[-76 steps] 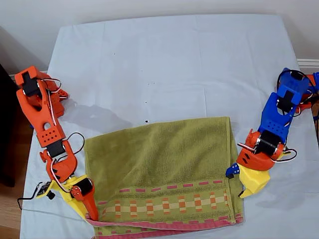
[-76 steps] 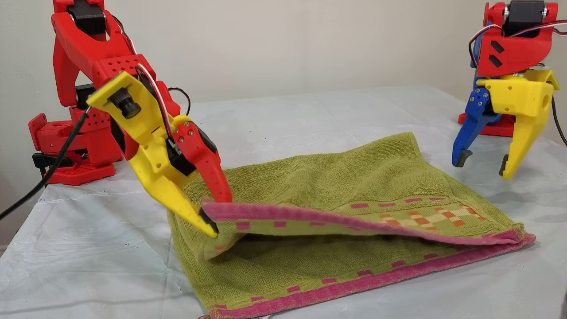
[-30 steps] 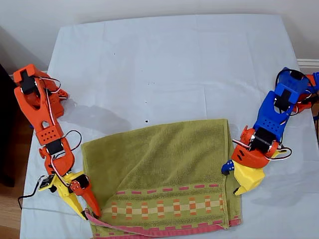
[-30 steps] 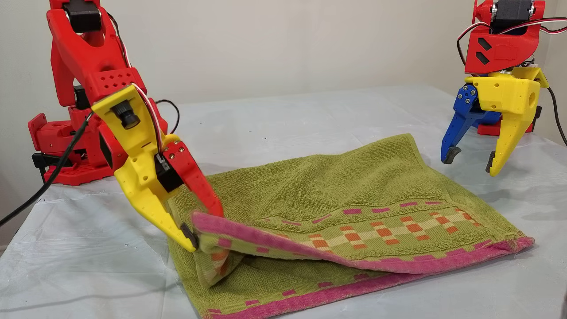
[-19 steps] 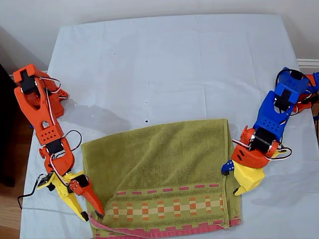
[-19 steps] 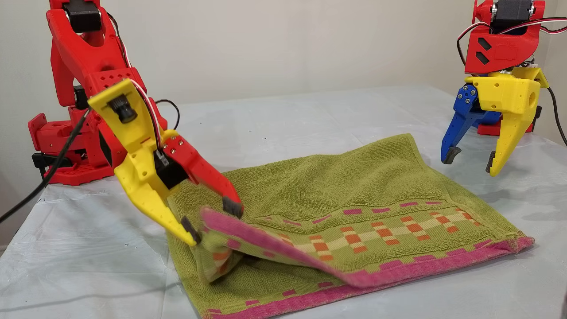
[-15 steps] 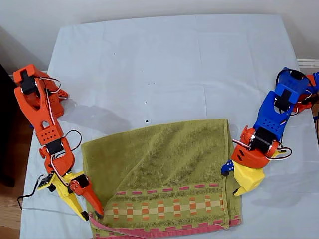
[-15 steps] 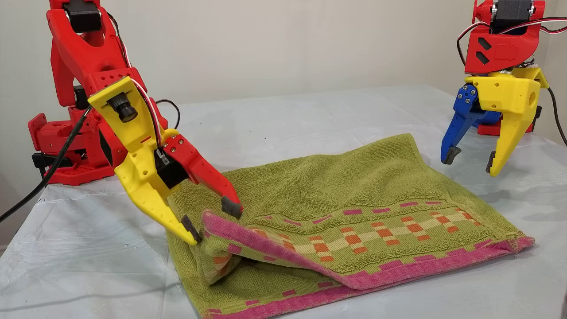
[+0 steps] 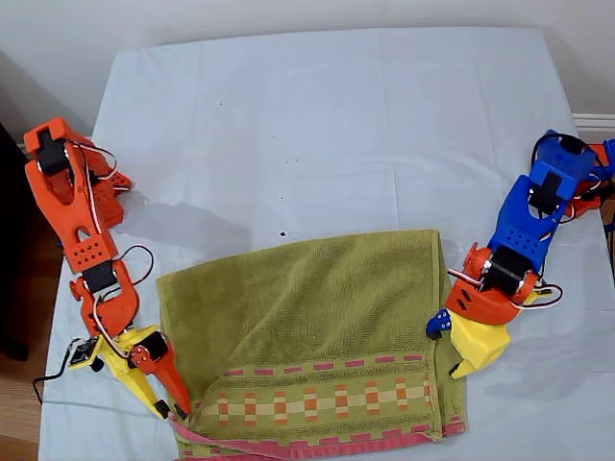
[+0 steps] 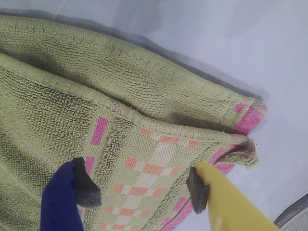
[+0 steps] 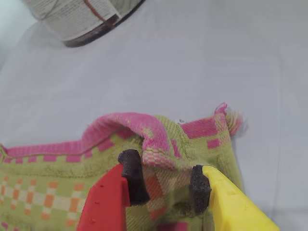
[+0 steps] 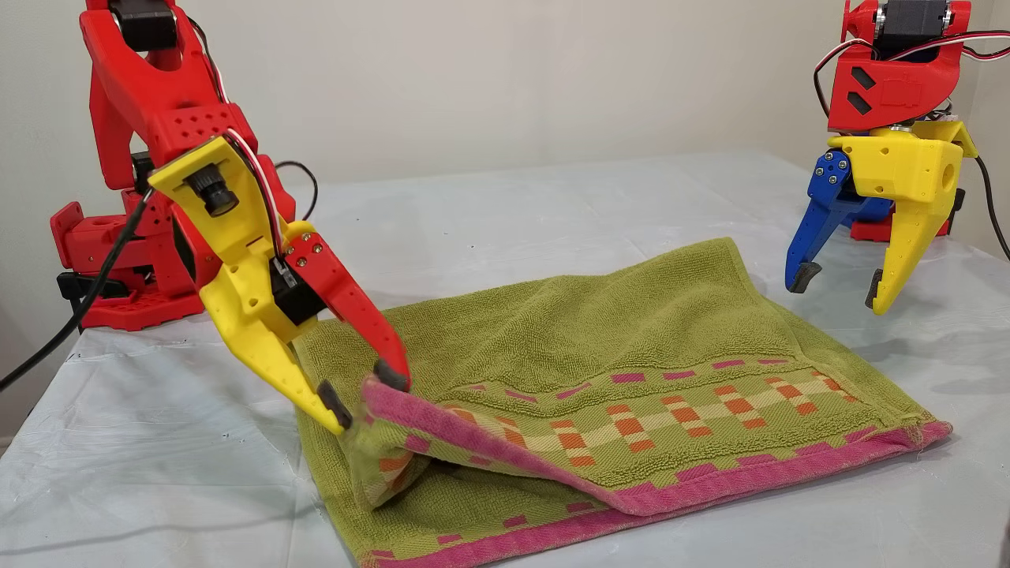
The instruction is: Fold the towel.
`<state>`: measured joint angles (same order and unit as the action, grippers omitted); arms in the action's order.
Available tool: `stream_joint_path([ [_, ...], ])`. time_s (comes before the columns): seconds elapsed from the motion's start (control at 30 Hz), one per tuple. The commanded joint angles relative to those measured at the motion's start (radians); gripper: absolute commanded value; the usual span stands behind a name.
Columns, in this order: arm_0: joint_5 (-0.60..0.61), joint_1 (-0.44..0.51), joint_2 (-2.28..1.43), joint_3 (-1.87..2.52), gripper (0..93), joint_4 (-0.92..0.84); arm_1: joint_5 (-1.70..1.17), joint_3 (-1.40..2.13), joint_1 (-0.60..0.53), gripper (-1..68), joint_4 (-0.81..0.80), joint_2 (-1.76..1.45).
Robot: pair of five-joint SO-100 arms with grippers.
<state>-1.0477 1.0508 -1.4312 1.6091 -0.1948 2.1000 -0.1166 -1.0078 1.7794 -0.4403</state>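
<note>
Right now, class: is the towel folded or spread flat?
Folded in half. In the other view the towel lies doubled, its pink hems nearly meeting; one corner by my second claw still puffs up.

The large olive-green terry towel [image 9: 307, 336] is lying folded on the white tablecloth sheet [image 9: 327, 125], toward the exterior view's lower edge; my second gripper [image 9: 172, 409] is sitting at its left corner there; my first gripper [image 9: 446, 348] is hanging just beside its right edge.
</note>
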Motion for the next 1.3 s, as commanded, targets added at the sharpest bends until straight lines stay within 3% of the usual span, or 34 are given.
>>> stream_joint_path([
  [0.0, 0.002, -0.006, -0.123, -0.074, 31.8, -0.048, 0.006, -0.091, 0.003, 39.4, -0.009, -0.144],
  [0.2, -0.006, -0.012, -0.225, 0.028, 38.3, -0.066, 0.008, -0.091, 0.003, 39.4, -0.005, -0.147],
  [0.5, 0.041, -0.037, -0.419, 0.075, 31.2, -0.285, -0.017, -0.091, 0.02, 39.3, 0.006, -0.169],
  [0.67, 0.106, -0.04, -0.448, 0.097, 2.5, -0.293, -0.037, -0.091, 0.029, 33.7, 0.017, -0.175],
  [0.77, 0.095, -0.061, -0.497, 0.137, 0.2, -0.319, -0.069, -0.089, 0.041, 7.7, 0.02, -0.189],
  [0.8, 0.092, -0.069, -0.515, 0.144, 0.2, -0.337, -0.081, -0.089, 0.044, 3.7, 0.02, -0.195],
  [0.87, 0.064, -0.089, -0.572, 0.166, 0.2, -0.396, -0.114, -0.089, 0.057, 0.1, 0.02, -0.21],
  [1.0, -0.003, -0.129, -0.716, 0.218, 0.2, -0.546, -0.173, -0.048, 0.084, 0.1, 0.021, -0.264],
  [1.27, -0.425, -0.272, -1.088, 0.589, 0.2, -0.594, -0.178, 0.36, 0.173, 0.1, 0.021, -0.543],
])
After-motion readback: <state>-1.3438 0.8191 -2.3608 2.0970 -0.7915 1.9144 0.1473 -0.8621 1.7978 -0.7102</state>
